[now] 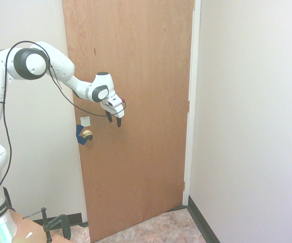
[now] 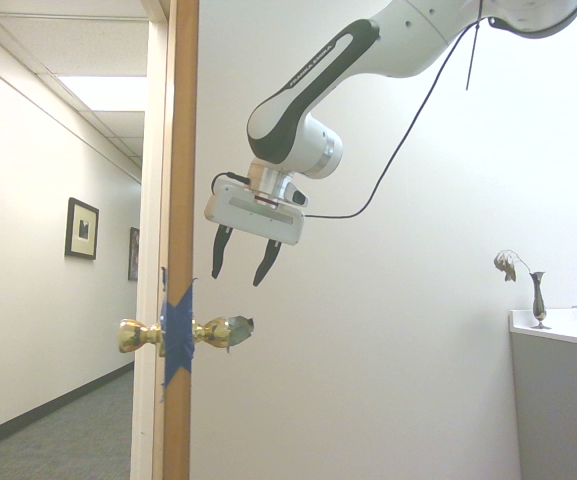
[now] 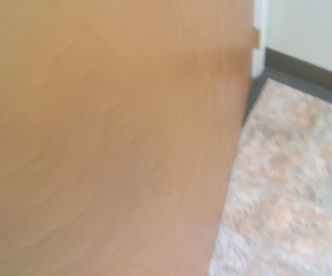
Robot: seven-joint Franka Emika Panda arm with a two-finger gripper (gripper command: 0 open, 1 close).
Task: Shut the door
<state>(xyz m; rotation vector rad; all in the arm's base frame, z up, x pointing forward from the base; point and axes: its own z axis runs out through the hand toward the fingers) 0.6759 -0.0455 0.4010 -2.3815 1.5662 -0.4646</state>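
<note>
The tall light-brown wooden door fills the doorway in the first exterior view, with a brass knob, blue tape, a small white sticker and a small dark mark. From the second exterior view the door shows edge-on, its knob and tape sticking out. My gripper is open and holds nothing, just right of and above the knob, close against the door's face. In the second exterior view the gripper hangs a little off the edge. The wrist view shows the blurred door face.
A white wall stands right of the hinge-side frame. Speckled floor lies below. Past the door edge a hallway with framed pictures shows. A counter with a thin vase is at the right.
</note>
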